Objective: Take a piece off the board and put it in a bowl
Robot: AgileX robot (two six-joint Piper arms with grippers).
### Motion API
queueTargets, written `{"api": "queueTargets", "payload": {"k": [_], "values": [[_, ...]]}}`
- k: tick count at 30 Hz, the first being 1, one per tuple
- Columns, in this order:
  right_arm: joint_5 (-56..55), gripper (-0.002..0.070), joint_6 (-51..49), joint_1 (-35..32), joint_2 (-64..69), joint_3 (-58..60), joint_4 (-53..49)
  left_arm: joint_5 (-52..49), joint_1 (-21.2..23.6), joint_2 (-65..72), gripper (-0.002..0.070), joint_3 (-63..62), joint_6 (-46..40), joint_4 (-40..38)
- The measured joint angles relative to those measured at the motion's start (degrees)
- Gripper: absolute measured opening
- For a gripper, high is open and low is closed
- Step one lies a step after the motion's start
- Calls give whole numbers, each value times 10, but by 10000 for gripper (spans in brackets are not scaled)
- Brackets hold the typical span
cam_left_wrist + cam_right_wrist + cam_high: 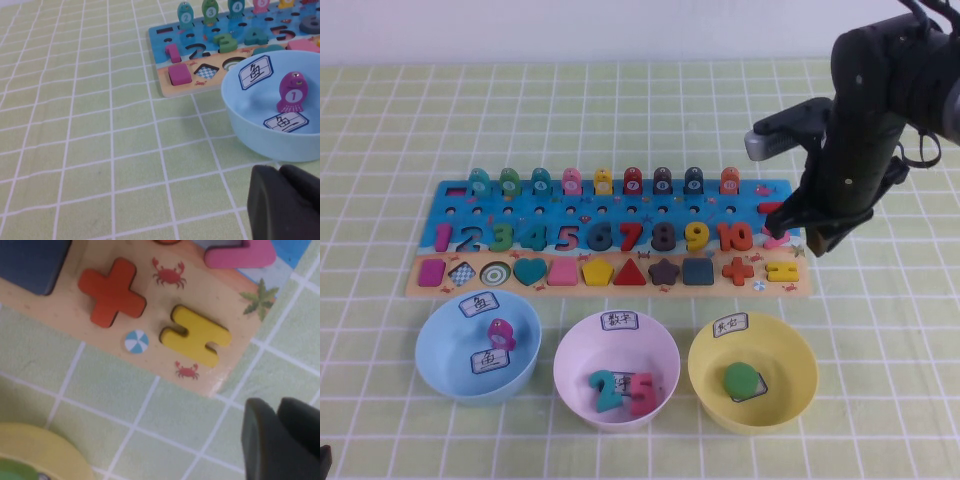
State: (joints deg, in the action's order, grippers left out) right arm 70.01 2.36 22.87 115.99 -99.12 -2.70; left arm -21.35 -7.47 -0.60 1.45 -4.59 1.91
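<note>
Yellow wood catches the eye at the board's right end: the equals piece lies flat in its slot on the tan strip, just beside the orange plus, so nothing has been lifted yet. From the right wrist view it sits snug and untouched, a crab print on either side.

Above that same end of the board hangs the right end effector, nose down, over the blue edge by the pink sign and a little beyond the equals piece. I judge it is lining up for a grasp there because the piece is the nearest one to that arm. Its fingers are nearly together; only a dark lump of them shows at the corner of its own camera.

In front of the board stand 3 bowls. The yellow bowl sits nearest the board's right end, almost directly in front of the piece, with a green block already in it, which makes for a short carry. The pink bowl holds 2 numbers and the blue bowl a purple fish.

The left end effector hovers over the desk, off the board's left end and near the blue bowl, apparently parked out of the way; its fingers are together.
</note>
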Motion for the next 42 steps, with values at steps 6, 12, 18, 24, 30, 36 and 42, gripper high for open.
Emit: {"api": "queueTargets", "payload": {"k": [6,12,18,24,30,36,42], "values": [[1,266,-14,2,31,-42,12,0,0,0,-3,0,0,0],[1,411,-24,14,57,-68,17,0,0,0,-3,0,0,0],[1,423,-46,22,85,-72,17,0,0,0,-3,0,0,0],[1,424,-61,22,104,-72,17,0,0,0,-4,0,0,0],[1,407,-79,22,108,-73,11,0,0,0,-4,0,0,0],[1,349,-83,22,111,-73,10,0,0,0,-4,0,0,0],[1,314,-84,22,111,-74,10,0,0,0,-3,0,0,0]]}}
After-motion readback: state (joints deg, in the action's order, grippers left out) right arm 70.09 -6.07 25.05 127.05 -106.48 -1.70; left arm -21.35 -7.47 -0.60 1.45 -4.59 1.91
